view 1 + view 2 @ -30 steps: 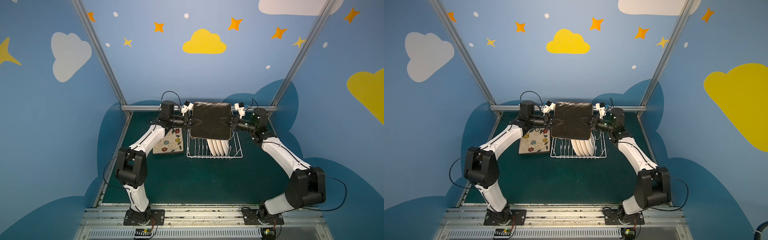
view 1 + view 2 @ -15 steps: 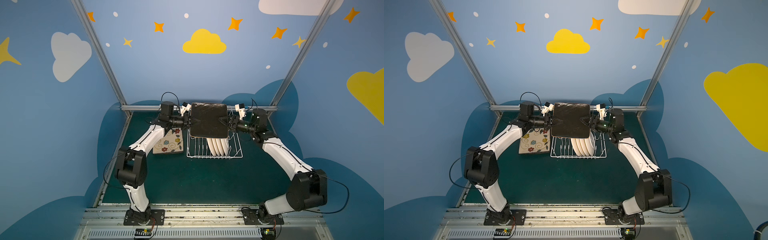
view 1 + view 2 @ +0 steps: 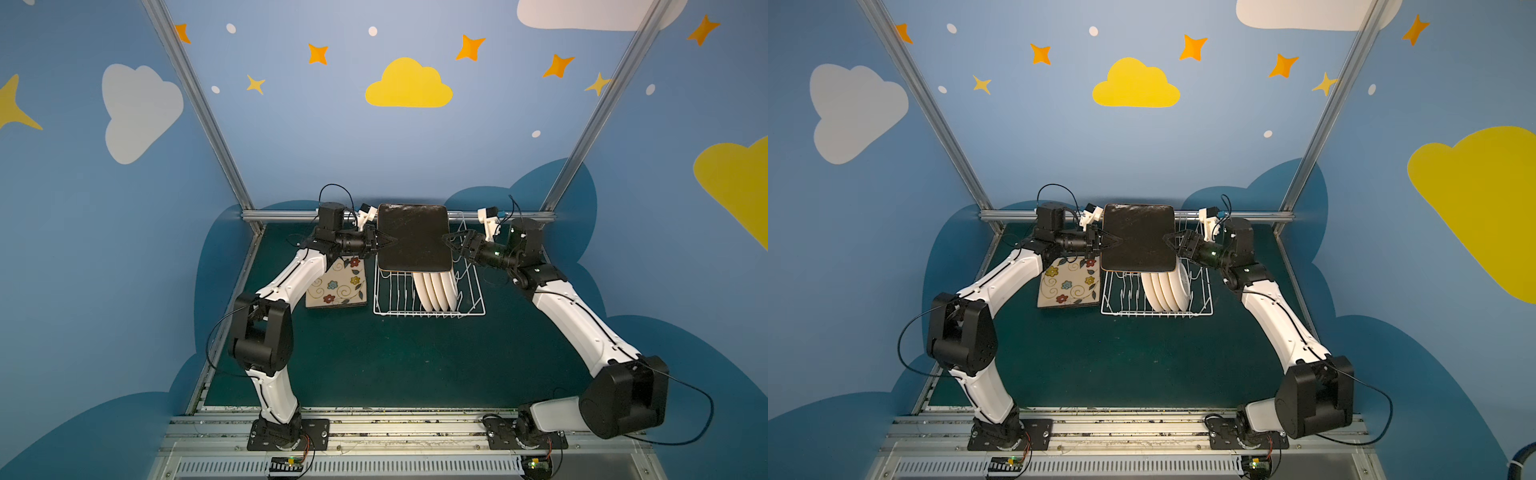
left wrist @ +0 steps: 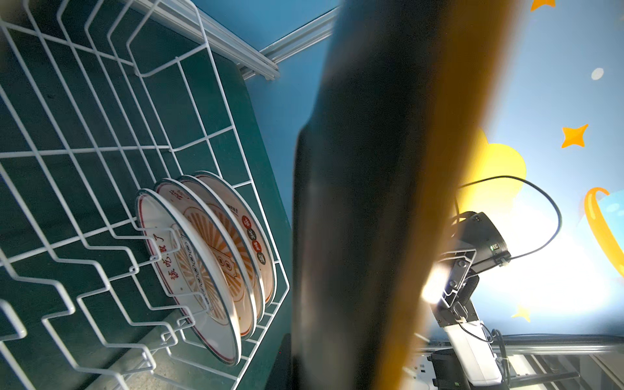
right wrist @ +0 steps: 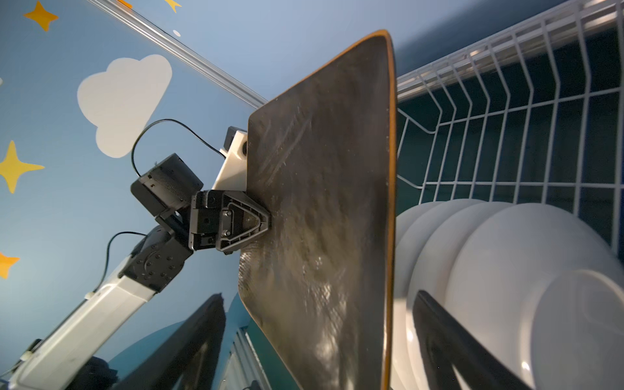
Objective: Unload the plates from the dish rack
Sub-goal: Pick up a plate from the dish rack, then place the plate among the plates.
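Blue walls [image 3: 332, 145] close round me, painted with a yellow cloud [image 3: 409, 85], a white cloud [image 3: 137, 112] and orange stars [image 3: 318, 54], with silvery metal posts [image 3: 199, 108] slanting up the corners and my dark green bench [image 3: 395, 365] spread below them.

Matt, scuffed black-backed square plate [image 5: 320, 202], glossy white round plates [image 5: 506, 270], coated-wire dish rack [image 5: 472, 60]

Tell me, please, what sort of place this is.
Probably a robot-lab test booth, not a kitchen: cloud-painted walls on aluminium posts, two arms bolted to a base rail.
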### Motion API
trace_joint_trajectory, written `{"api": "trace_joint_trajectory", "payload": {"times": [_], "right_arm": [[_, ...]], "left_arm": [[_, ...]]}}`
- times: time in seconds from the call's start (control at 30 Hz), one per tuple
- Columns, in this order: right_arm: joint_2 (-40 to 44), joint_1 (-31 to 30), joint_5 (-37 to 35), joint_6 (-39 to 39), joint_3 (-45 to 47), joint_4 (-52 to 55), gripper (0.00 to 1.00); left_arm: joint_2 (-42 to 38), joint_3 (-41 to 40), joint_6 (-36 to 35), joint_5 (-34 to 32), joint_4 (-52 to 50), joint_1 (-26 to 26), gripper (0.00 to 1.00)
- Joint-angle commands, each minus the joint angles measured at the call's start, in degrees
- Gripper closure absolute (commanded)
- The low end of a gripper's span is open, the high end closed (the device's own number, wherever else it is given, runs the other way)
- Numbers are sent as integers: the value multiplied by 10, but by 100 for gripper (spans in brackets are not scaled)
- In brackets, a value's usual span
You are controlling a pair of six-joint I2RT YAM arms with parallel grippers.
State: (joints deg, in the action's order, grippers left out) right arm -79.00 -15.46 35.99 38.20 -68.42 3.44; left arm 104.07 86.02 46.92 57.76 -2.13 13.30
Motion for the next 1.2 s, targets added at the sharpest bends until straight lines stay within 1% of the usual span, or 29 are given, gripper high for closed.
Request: {"api": "trace_joint_trajectory", "payload": {"times": [0.0, 0.13, 0.27, 0.4, 0.63, 0.73, 0.93, 1.03, 1.17], "right_arm": [[33, 0, -37, -66, -8, 34, 13], [54, -2, -44, -127, 0, 45, 13], [69, -8, -45, -194, -5, 73, 13], [76, -21, -52, -256, -15, 106, 13], [78, -53, -68, -340, -35, 150, 13], [79, -65, -76, -358, -34, 154, 13], [71, -82, -74, -375, -32, 153, 13], [67, -94, -73, -391, -33, 155, 13], [61, -108, -78, -406, -33, 159, 13]], "left_arm": [[-56, 35, -11, 23, 23, -11, 97], [-76, 43, -37, 13, -16, -25, 97], [-94, 45, -46, 7, -40, -44, 97], [-114, 53, -81, 1, -92, -64, 97], [-156, 52, -136, -5, -198, -133, 97], [-173, 48, -156, -4, -236, -171, 97], [-187, 38, -219, -15, -327, -238, 97], [-187, 32, -254, -34, -370, -260, 97], [-178, 14, -277, -43, -394, -282, 97]]}}
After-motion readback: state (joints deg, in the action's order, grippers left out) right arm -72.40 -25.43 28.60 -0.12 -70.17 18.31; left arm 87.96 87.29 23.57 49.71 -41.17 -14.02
